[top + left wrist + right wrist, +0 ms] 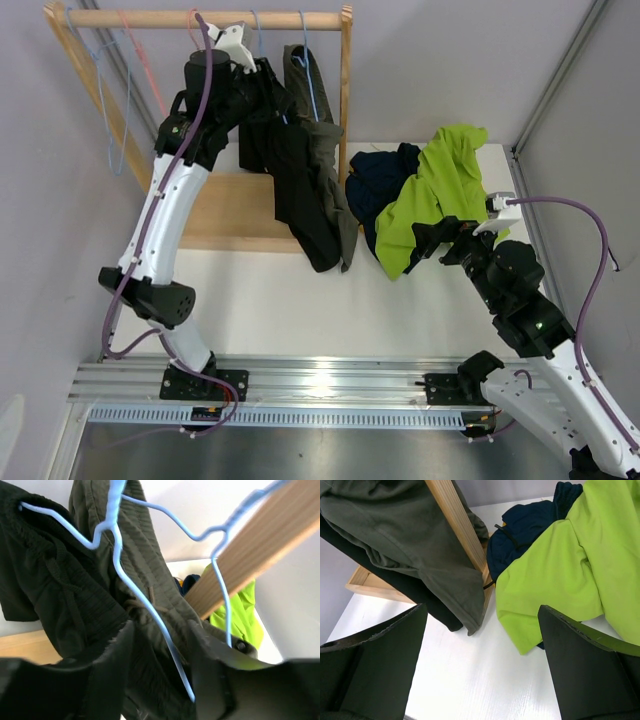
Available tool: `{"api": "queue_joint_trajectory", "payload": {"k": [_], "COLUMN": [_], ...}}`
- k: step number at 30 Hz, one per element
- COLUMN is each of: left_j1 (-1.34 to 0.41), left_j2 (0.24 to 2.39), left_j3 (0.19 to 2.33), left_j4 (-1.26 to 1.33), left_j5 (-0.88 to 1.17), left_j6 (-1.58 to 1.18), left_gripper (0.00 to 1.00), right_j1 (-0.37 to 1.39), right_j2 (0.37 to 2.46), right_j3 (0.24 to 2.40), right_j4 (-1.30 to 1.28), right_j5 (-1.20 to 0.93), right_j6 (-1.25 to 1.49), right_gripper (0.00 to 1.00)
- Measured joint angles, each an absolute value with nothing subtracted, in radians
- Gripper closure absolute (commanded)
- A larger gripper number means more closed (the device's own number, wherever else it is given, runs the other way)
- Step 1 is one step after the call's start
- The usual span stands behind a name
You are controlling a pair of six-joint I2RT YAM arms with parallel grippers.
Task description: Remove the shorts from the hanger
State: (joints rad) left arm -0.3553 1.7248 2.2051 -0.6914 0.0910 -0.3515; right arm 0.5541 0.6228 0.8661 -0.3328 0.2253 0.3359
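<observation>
Olive-grey soft shorts [145, 580] hang on a thin light-blue wire hanger [117, 555], so the left claw [161, 626] closes around them to tug, and the right claw [482, 609] waits open, empty.

Between the left jaws hang a wire hanger [116, 545] and the hung shorts [60, 590] draped on it, with the rack post [260, 545] just to their right, while ahead of the right jaws, right of that post, the top pair of shorts [555, 575] lies over the bottom pair of shorts [525, 530] on the tabletop [485, 680].
</observation>
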Motion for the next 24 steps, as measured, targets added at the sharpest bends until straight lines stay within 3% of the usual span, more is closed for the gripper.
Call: {"api": "queue_joint_trajectory", "payload": {"k": [3, 4, 12, 15, 19, 24], "left_j1": [-0.359, -0.361, -0.363, -0.363, -0.363, -0.363], "left_j2": [1.773, 1.787, 1.801, 1.777, 1.728, 1.642], "left_j3": [2.249, 2.267, 2.308, 2.308, 2.317, 2.328], "left_j4": [-0.696, -0.704, -0.756, -0.782, -0.820, -0.836], "left_j5": [0.073, 0.063, 0.010, -0.012, -0.024, -0.028], "left_j6": [-0.358, -0.362, -0.355, -0.352, -0.342, -0.337], "left_gripper": [0.95, 0.99, 1.00, 1.00, 1.00, 1.00], "right_j1": [0.554, 0.554, 0.612, 0.770, 1.105, 1.246], "right_j2": [0.622, 0.622, 0.685, 0.839, 1.073, 1.274], "right_j3": [0.866, 0.866, 0.919, 1.060, 1.285, 1.439], "right_j4": [-0.335, -0.336, -0.327, -0.300, -0.239, -0.153], "right_j5": [0.227, 0.228, 0.211, 0.258, 0.400, 0.445], "right_j6": [0.336, 0.336, 0.330, 0.284, 0.171, 0.101], "right_gripper": [0.01, 0.01, 0.01, 0.01, 0.01, 0.01]}}
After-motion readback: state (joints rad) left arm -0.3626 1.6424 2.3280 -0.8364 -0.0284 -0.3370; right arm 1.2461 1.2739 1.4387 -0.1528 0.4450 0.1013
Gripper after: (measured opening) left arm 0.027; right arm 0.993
